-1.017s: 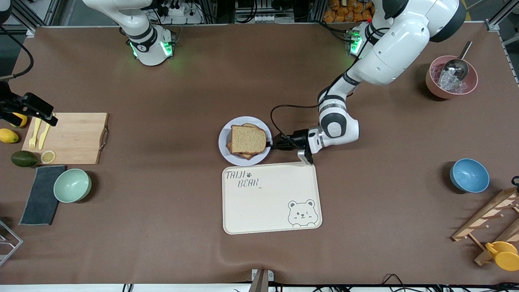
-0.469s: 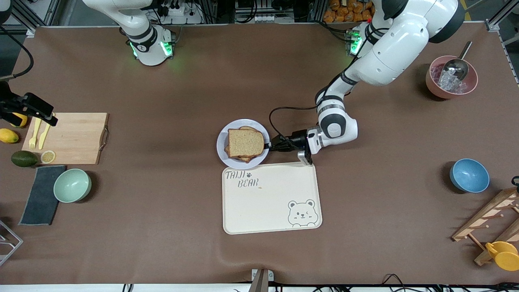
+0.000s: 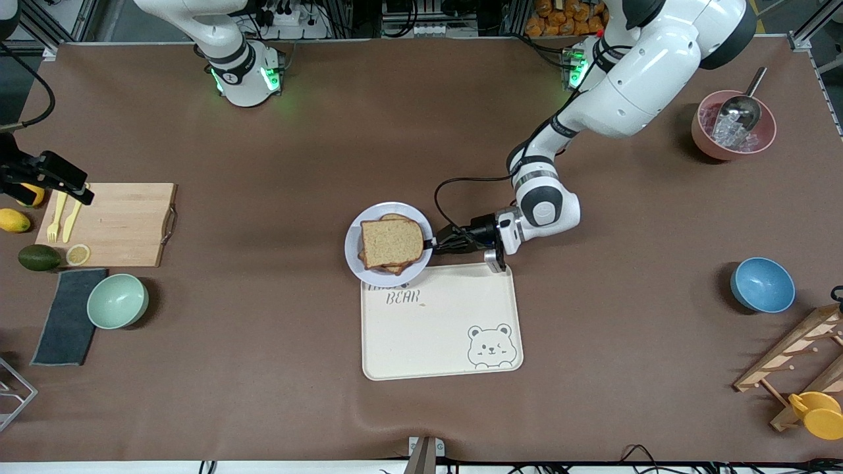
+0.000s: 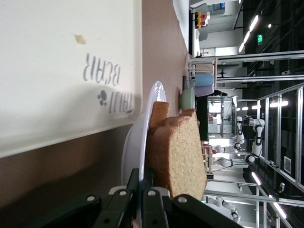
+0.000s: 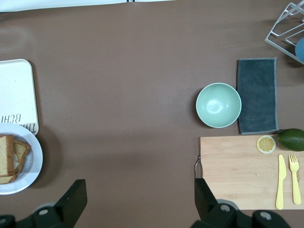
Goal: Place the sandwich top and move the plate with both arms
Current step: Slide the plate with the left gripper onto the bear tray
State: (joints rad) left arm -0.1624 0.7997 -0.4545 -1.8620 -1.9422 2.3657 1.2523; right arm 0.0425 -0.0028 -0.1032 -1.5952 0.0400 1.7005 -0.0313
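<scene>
**Brown counter in a framed workshop bay**

A counter (image 3: 316,151) covered with a matte brown mat fills the front view, a slight ripple showing along its edge nearest the front camera. Along the bases' edge stand aluminium frame posts (image 3: 807,29), power strips (image 3: 290,16) and a heap of orange packets (image 3: 566,16). The left wrist view looks out into a dim hall with metal racking (image 4: 266,61) and long ceiling strip lights (image 4: 247,28).

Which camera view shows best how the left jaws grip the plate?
The left wrist view: the left gripper is shut on the plate rim, seen edge-on. The front view shows that grip only from above. The right wrist view shows the plate alone.
</scene>
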